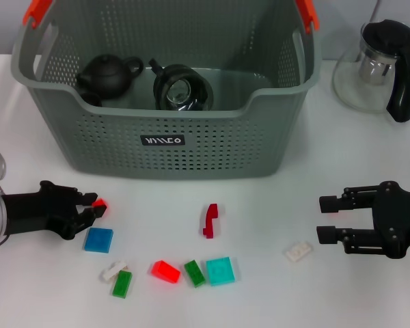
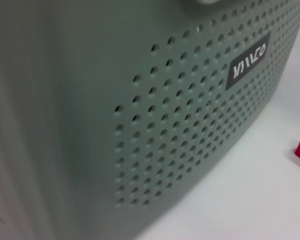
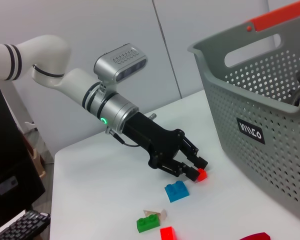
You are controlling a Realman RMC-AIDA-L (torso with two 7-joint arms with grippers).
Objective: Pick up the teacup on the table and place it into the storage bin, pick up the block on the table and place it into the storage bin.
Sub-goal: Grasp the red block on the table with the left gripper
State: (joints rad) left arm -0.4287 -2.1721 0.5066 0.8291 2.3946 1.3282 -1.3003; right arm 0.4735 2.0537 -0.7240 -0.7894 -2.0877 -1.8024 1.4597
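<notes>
Evidently mid block step: left gripper [image 1: 94,207] low over the table [image 1: 260,301], fingers part open at a small red block [image 1: 100,204], just in front of the storage bin [image 1: 164,141]. Calls next for a grip, a lift clear of the near wall, a carry over the rim, then release inside. Farther right, scattered loose: one blue block [image 1: 98,240], one white block [image 1: 113,269], two green blocks [image 1: 121,283], one red block [image 1: 165,270], one teal block [image 1: 219,270], one dark red curved piece [image 1: 210,220], one cream block [image 1: 298,251]. Inside the bin, one black teapot [image 1: 110,75] and one glass vessel [image 1: 182,87]; no teacup on the table. At far right, right gripper [image 1: 326,219] idle, fingers apart, holding nothing.
</notes>
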